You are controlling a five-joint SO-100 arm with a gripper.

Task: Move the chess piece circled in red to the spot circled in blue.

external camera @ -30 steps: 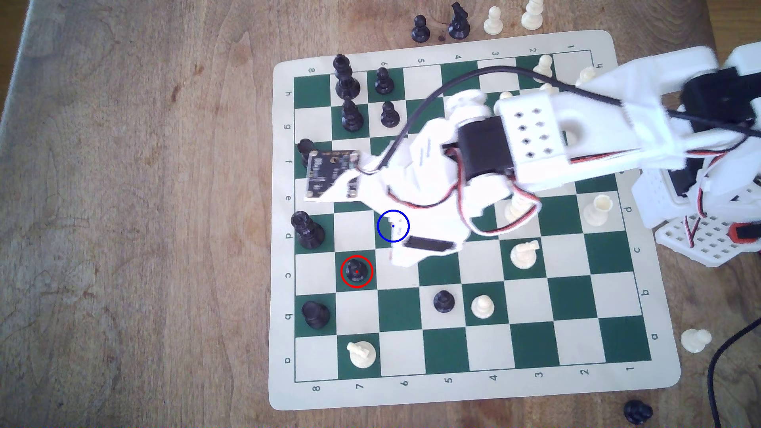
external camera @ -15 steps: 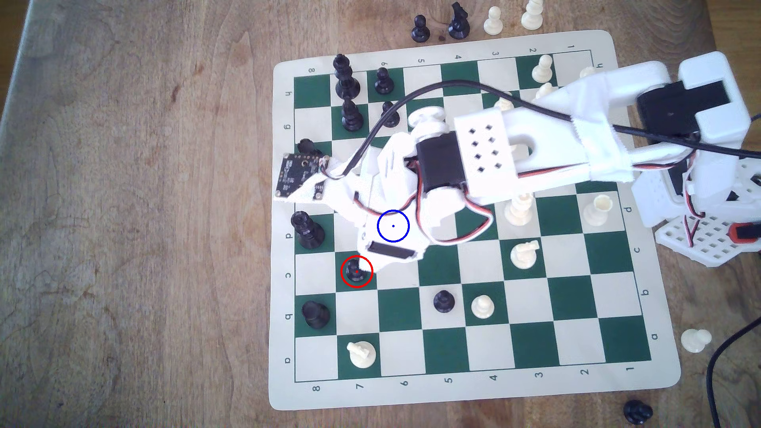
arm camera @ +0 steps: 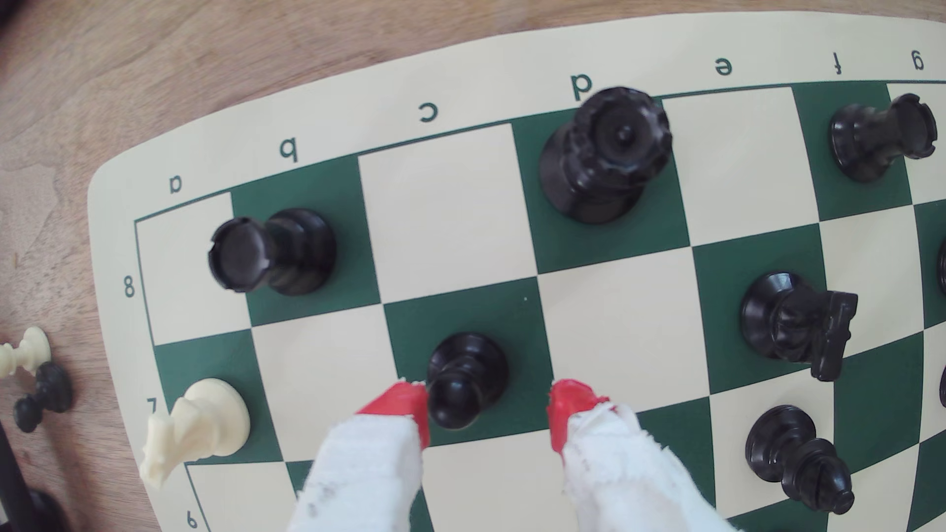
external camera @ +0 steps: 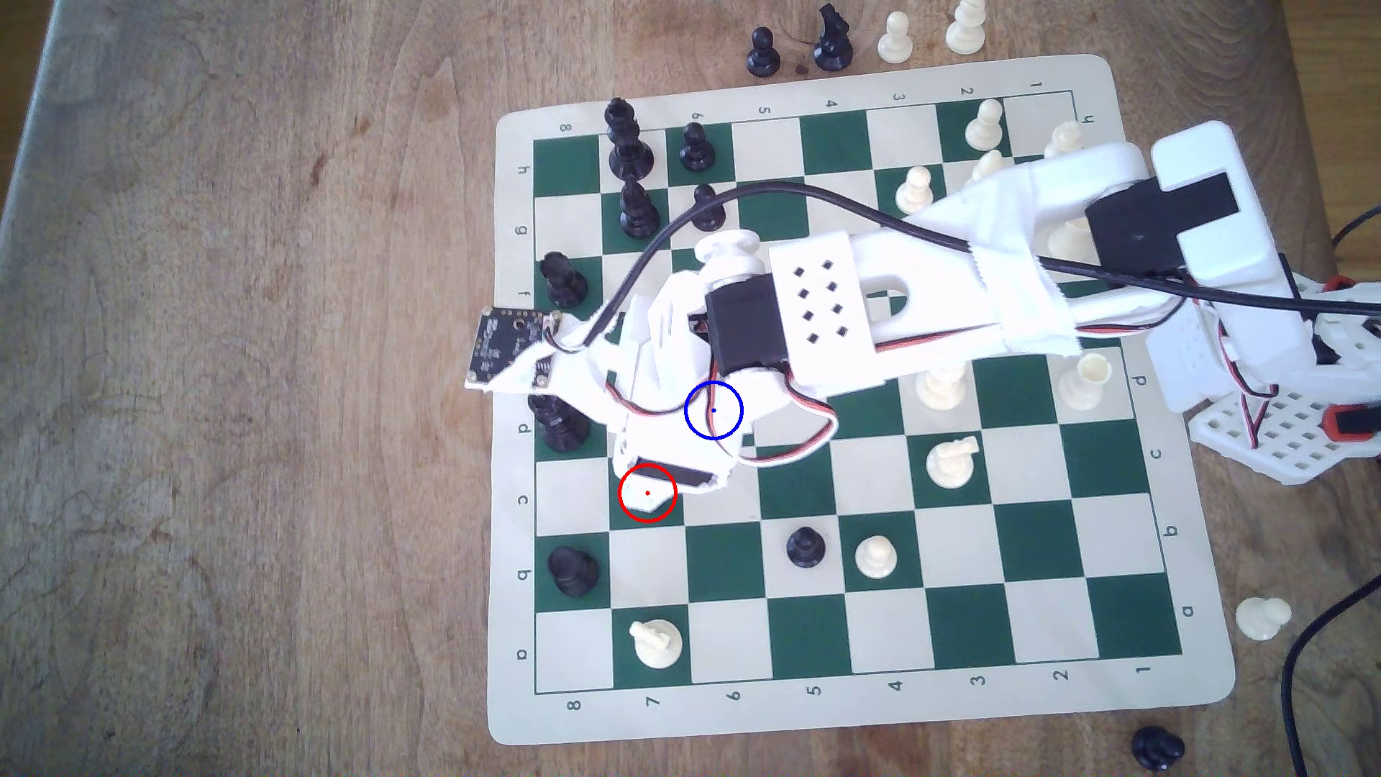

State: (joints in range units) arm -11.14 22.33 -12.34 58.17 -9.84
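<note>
Wood-grain table (external camera: pixel 261 373) under vinyl board (arm camera: pixel 460 66); wrist view: gripper (arm camera: pixel 486 409) spread, red tips flanking glossy black pawn (arm camera: pixel 463 378); exterior view: arm covers pawn.

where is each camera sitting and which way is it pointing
Exterior view: sits above the wooden table, looking almost straight down at the green and cream chessboard mat; the white arm reaches in from the exterior view's right.
Wrist view: rides on the arm just behind the tool, looking down past its open red-tipped fingers at the small glossy black pawn standing between them.
Shared: the mat, the crowned black piece on d8, and the cream knight on a7.
</note>
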